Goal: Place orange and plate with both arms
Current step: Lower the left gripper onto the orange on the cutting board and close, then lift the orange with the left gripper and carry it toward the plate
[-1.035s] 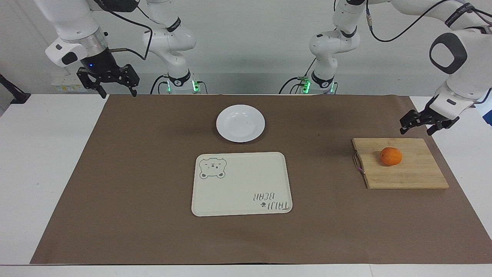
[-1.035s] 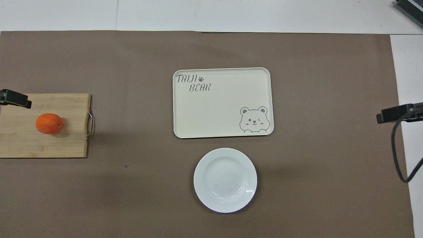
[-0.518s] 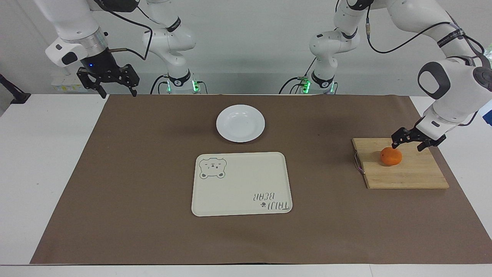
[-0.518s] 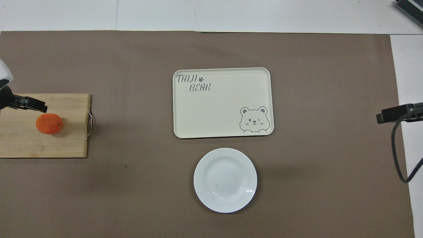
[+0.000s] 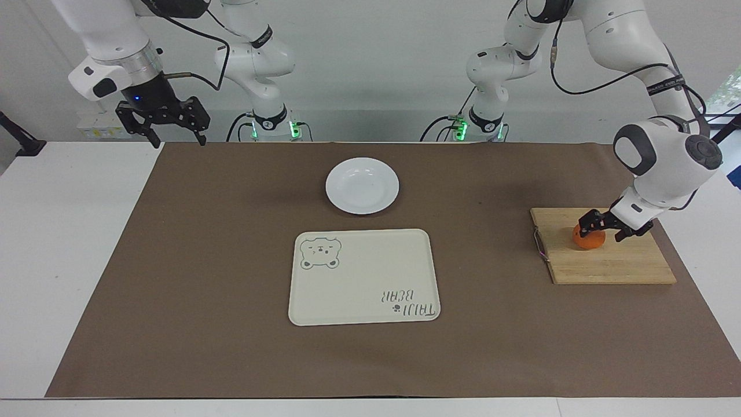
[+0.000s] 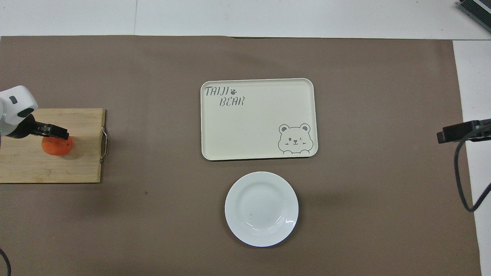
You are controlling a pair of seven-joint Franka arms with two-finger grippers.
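**Ana:** Orange (image 5: 588,240) first: it is sitting on the wooden cutting board (image 5: 608,263) toward the left arm's end of the desk (image 5: 52,243), and the left gripper (image 5: 602,227) is hanging right over it, low enough that the fruit is partly covered in both views.

**Ben:** Are the jaws gripping it?

**Ana:** They are looking spread to either side of the fruit, not pressed in on it, so I am reading them as open with nothing held. Whether a finger is touching the skin I cannot tell.

**Ben:** How is it likely to handle?

**Ana:** I am guessing light, firm and smooth-skinned, so it may roll or squirt out of an off-centre pinch. Closing across its widest part seems the safest hold.

**Ben:** And the plate (image 5: 362,185)?

**Ana:** It is lying empty on the brown mat (image 5: 202,260), near the robots' edge, with the cream bear tray (image 5: 363,277) just beside it, farther from the robots. It is looking glossy, stiff and breakable; I am expecting the rim to be the only place to take hold, and a slippery one.

**Ben:** Where is the right gripper (image 5: 165,123)?

**Ana:** It is waiting in the air over the mat's edge at the right arm's end, jaws wide open and empty.

**Ben:** Room to move?

**Ana:** Plenty of bare mat is lying between the board and the tray. The board's metal handle (image 5: 539,243) is facing the tray, and the board is reaching the mat's edge.
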